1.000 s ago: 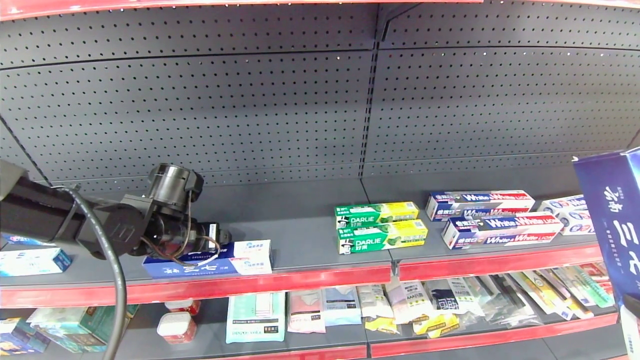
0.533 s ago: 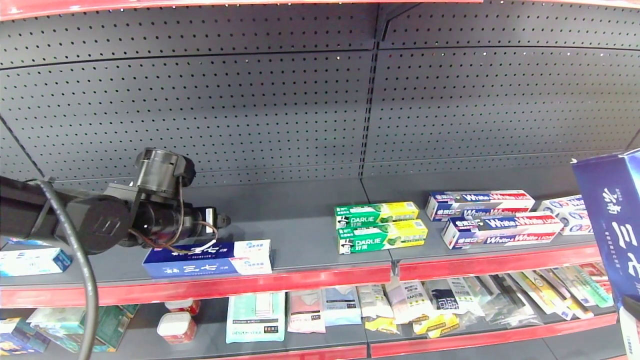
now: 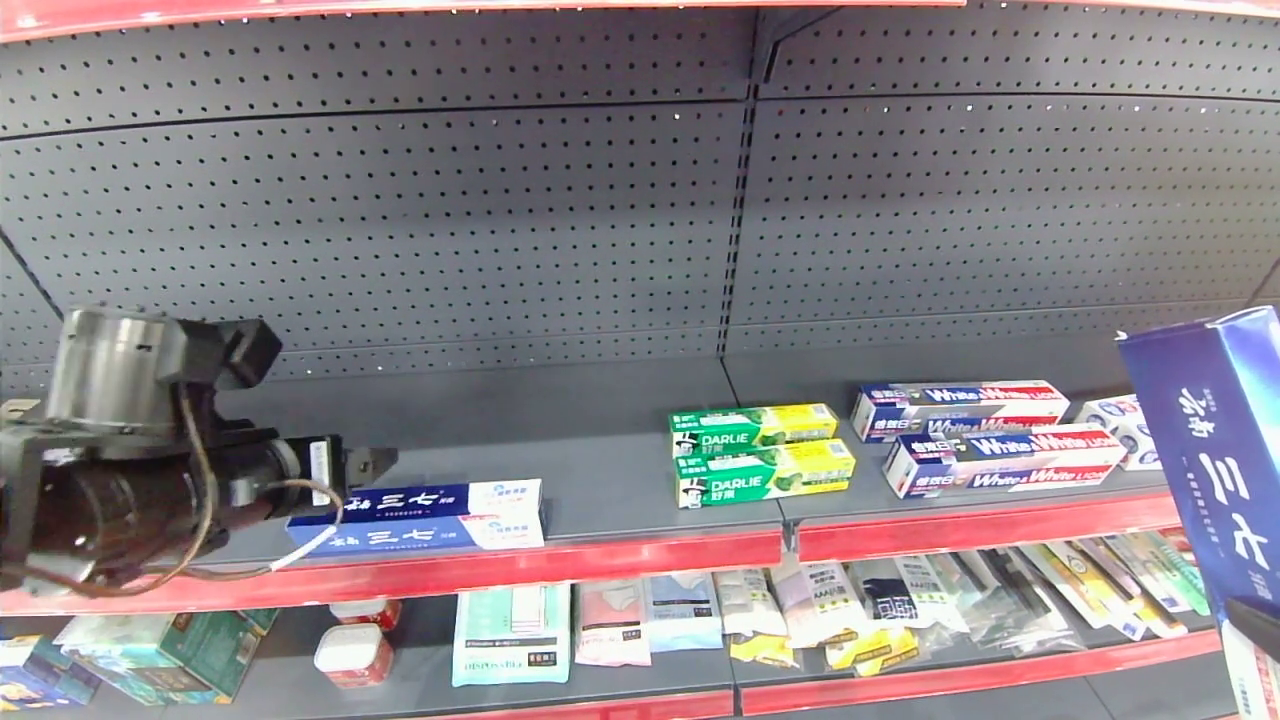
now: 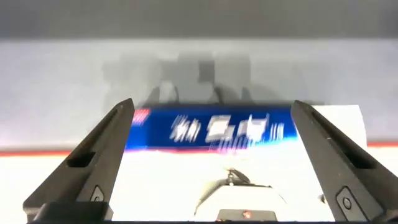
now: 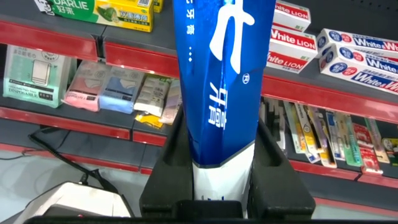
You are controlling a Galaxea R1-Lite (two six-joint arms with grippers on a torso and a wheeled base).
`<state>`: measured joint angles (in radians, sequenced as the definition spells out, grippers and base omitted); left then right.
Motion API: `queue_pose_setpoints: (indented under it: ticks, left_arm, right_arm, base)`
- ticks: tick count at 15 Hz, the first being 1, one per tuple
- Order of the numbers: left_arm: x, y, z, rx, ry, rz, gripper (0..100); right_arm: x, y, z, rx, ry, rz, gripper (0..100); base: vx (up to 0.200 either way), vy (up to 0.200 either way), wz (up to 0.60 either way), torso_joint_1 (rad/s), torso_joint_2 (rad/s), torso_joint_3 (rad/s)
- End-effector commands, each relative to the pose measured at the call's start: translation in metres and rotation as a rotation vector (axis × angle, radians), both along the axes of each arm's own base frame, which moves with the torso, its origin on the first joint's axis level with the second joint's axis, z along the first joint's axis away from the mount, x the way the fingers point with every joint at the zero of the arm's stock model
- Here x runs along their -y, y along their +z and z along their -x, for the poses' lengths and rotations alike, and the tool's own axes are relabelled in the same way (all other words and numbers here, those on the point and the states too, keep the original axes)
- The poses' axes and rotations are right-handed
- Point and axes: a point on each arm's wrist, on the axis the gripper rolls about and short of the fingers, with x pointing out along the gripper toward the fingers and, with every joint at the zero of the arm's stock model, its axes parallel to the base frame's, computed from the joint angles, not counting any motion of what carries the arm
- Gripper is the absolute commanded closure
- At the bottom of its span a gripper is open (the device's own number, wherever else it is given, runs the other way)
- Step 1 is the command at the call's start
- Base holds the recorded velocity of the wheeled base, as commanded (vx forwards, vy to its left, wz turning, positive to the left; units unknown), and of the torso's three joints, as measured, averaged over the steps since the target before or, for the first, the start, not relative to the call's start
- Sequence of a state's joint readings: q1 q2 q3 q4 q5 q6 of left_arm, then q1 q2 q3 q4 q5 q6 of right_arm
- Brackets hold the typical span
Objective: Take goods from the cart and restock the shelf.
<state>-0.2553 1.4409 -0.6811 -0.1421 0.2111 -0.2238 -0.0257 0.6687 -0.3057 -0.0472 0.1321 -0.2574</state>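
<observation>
Shelf (image 3: 610, 450) gap (blue box (image 3: 415, 515), green boxes (image 3: 765, 478))

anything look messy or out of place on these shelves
Yes: the flat packets on the lower shelf lie overlapping at mixed angles. The green toothpaste boxes above lie neatly side by side.

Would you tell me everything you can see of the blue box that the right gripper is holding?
The blue box is a long, glossy cardboard carton, deep blue with large white characters and a white lower end. It stands roughly upright, lower end clamped between the fingers of the right gripper, out in front of the shelf, touching nothing else visible.
</observation>
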Motion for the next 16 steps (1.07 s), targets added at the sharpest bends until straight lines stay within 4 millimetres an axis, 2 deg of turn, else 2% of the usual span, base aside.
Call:
queue_pose_setpoints:
  ticks: [1,6,8,11,13,14,16]
  left_arm:
    - [-0.016,0.013,0.061,0.118,-0.011,-0.002,0]
    - [-0.031,0.011,0.126,0.267,-0.141,-0.062,0]
    - [-0.035,0.014,0.138,0.308,-0.144,-0.099,0]
    - [-0.038,0.015,0.141,0.317,-0.065,-0.173,0]
    - [-0.039,0.019,0.147,0.354,-0.074,-0.169,0]
    - [-0.039,0.018,0.153,0.375,-0.102,-0.184,0]
    - [-0.044,0.008,0.179,0.435,-0.207,-0.242,0]
  right_arm:
    - [0.0,0.0,-0.002,-0.01,0.0,-0.002,100]
    - [0.001,-0.002,-0.002,-0.018,-0.022,0.008,100]
    - [0.001,-0.003,-0.003,-0.024,-0.016,0.014,100]
    - [0.001,-0.002,-0.004,-0.023,-0.009,0.036,100]
    - [0.001,0.001,-0.006,-0.019,-0.009,0.054,100]
    - [0.001,0.003,-0.008,-0.017,-0.004,0.071,100]
    - [0.001,0.006,-0.013,-0.022,0.01,0.105,100]
  base:
    - [0.0,0.0,0.0,0.0,0.0,0.0]
    - [0.0,0.0,0.0,0.0,0.0,0.0]
    - [0.0,0.0,0.0,0.0,0.0,0.0]
    - [0.0,0.0,0.0,0.0,0.0,0.0]
    - [0.0,0.0,0.0,0.0,0.0,0.0]
    - [0.0,0.0,0.0,0.0,0.0,0.0]
    - [0.0,0.0,0.0,0.0,0.0,0.0]
